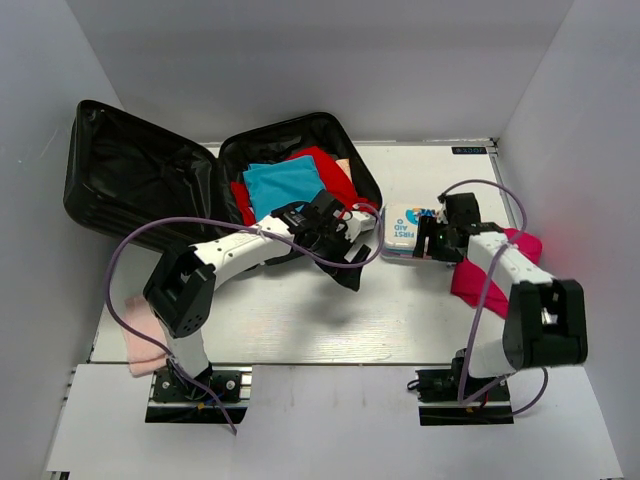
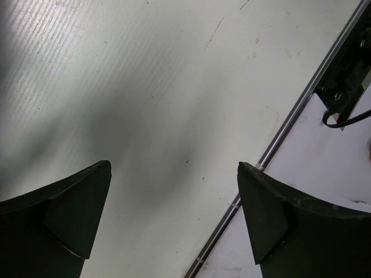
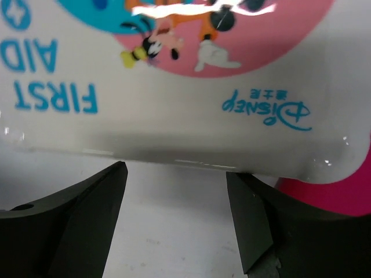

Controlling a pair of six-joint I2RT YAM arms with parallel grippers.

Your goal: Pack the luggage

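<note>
The luggage (image 1: pixel 120 175), a black hard-shell suitcase, lies open at the back left. Its right half holds a teal cloth (image 1: pixel 283 183), a red cloth (image 1: pixel 335 170) and a peach cloth. My left gripper (image 1: pixel 351 272) hangs open and empty over the bare table just in front of the suitcase's near right corner; in the left wrist view (image 2: pixel 174 168) only table shows between its fingers. My right gripper (image 1: pixel 427 240) is open at the near edge of a white first-aid tin (image 1: pixel 403 228). In the right wrist view (image 3: pixel 177 171) the tin (image 3: pixel 174 75) sits just beyond the fingertips, not gripped.
A magenta cloth (image 1: pixel 488 268) lies on the table under my right arm, also in the right wrist view (image 3: pixel 330 197). A pale pink cloth (image 1: pixel 140 338) lies at the near left by my left arm's base. White walls enclose the table on three sides.
</note>
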